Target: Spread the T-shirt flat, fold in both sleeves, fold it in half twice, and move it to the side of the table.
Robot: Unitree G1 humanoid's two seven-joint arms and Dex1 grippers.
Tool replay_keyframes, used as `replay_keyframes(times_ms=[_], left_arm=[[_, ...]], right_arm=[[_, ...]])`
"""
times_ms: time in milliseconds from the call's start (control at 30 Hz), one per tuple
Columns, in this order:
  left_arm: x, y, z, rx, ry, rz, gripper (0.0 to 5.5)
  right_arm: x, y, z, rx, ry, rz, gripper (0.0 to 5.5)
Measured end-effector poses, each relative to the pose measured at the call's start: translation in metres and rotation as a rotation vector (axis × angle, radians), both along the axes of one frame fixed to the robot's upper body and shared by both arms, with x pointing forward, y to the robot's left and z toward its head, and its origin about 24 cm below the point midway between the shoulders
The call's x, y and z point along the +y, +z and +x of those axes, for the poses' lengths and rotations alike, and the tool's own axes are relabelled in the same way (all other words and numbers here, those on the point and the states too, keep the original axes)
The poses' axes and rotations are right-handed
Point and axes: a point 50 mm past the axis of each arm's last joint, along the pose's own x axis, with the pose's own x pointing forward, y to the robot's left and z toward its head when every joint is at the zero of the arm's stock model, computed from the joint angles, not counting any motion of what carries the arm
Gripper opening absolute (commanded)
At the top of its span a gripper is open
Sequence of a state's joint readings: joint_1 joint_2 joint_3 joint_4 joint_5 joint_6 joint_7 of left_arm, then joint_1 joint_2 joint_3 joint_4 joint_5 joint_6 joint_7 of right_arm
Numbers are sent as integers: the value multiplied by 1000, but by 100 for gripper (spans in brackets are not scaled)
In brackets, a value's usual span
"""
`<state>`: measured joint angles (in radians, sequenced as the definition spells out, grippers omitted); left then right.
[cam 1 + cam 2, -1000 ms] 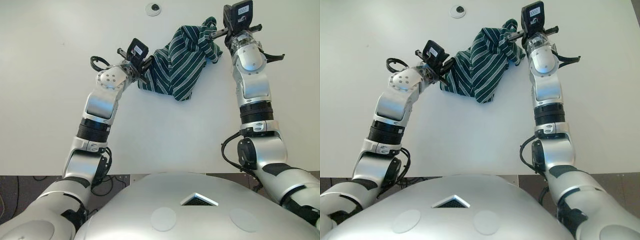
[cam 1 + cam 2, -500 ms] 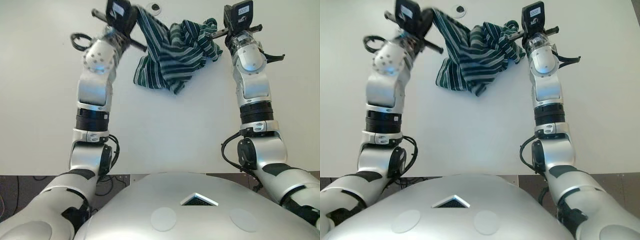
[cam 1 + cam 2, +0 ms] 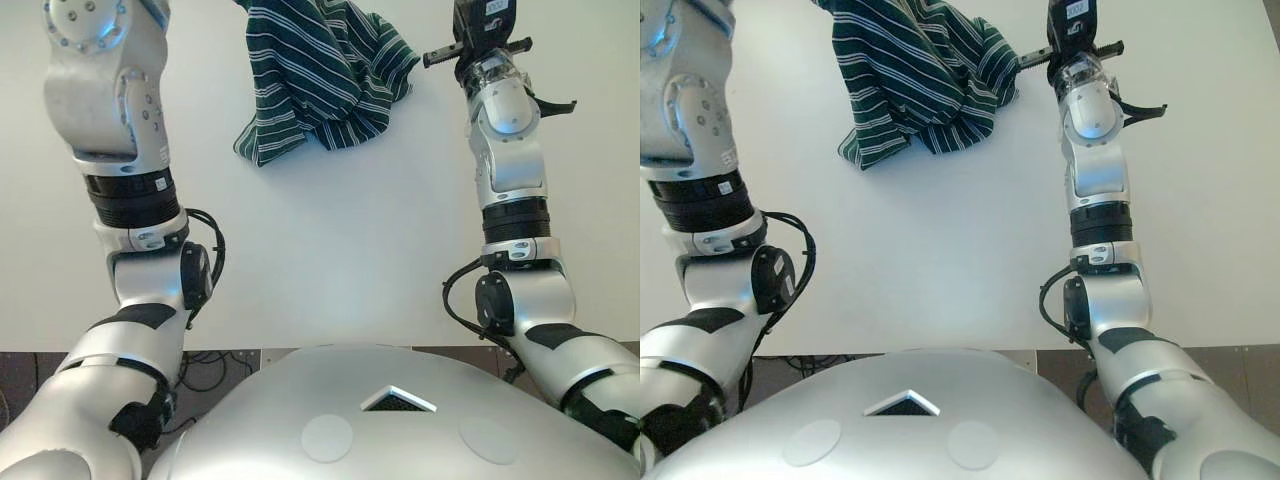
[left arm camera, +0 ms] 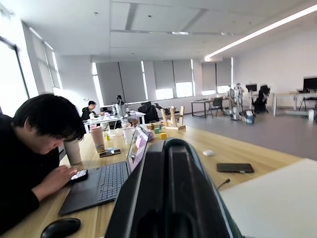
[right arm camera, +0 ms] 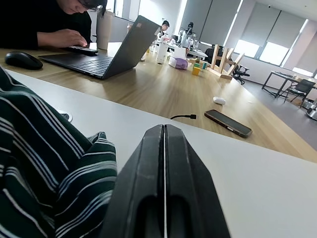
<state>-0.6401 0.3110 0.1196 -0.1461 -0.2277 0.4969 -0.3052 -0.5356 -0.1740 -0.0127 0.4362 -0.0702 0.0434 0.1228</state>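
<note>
The dark green T-shirt (image 3: pixel 315 75) with white stripes is bunched at the far middle of the white table (image 3: pixel 330 240). Its left part rises out of the top of the left eye view, toward my raised left arm. In the left wrist view my left gripper (image 4: pixel 166 148) has its dark fingers together and points at the room. At the shirt's right edge my right gripper (image 3: pixel 432 58) is shut. In the right wrist view its fingers (image 5: pixel 164 130) meet with no cloth between them, and the striped cloth (image 5: pixel 44 163) lies just beside them.
A small round grommet (image 5: pixel 64 116) sits in the tabletop near the shirt. Beyond the table's far edge stand wooden desks with a laptop (image 5: pixel 106 52), a phone (image 5: pixel 228 123) and a seated person. The near half of the table is bare white surface.
My left arm swung up and away, pulling the shirt's left side up past the top of the view. The shirt's right corner has come away from the right gripper, which barely moved.
</note>
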Motion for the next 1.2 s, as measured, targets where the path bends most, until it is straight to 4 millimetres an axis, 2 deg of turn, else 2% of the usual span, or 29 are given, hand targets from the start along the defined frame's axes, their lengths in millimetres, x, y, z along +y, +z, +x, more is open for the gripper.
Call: replay_keyframes(times_ms=[133, 200, 267, 367, 433, 467, 533, 600, 633, 733, 867, 933, 1067, 1133, 1200], left_arm=[[26, -14, -22, 74, 19, 42, 4], [46, -27, -41, 163, 17, 96, 4], [62, -62, -71, 375, -64, 193, 4], [62, -105, -128, 668, -296, 334, 4], [64, -123, -162, 851, -410, 436, 29], [72, -129, -169, 905, -389, 492, 43], [81, -130, -169, 917, -362, 560, 76], [81, -125, -159, 871, -355, 571, 100], [77, -122, -154, 839, -371, 567, 115], [63, -115, -139, 751, -399, 543, 115], [58, -106, -82, 610, -226, 362, 177], [59, -120, -64, 645, -193, 241, 177], [73, -173, -49, 810, -63, 23, 177], [81, -182, -48, 845, -41, -51, 177], [78, -186, -49, 857, -87, -125, 177]], right_arm=[[-3, 3, 0, -4, -9, 6, 0], [-4, 4, 0, -7, -10, 6, 0], [-4, 4, 0, -4, -9, 6, 0], [-5, 3, -1, 3, -14, 5, 0], [-13, 1, -2, 13, -23, -16, 0], [-18, 2, -2, 11, -34, -28, 0], [-16, 2, -2, 13, -27, -26, 0], [-15, 0, -1, 20, -25, -27, 0], [-14, 0, -1, 23, -21, -29, 0], [-12, 2, 2, 24, -9, -33, 0], [-8, 1, 3, 23, 4, -36, 0], [-7, 0, 3, 21, 7, -39, 0], [-5, -2, 3, 27, 14, -42, 0], [-5, -2, 3, 26, 12, -42, 0], [-6, -2, 3, 25, 9, -42, 0]])
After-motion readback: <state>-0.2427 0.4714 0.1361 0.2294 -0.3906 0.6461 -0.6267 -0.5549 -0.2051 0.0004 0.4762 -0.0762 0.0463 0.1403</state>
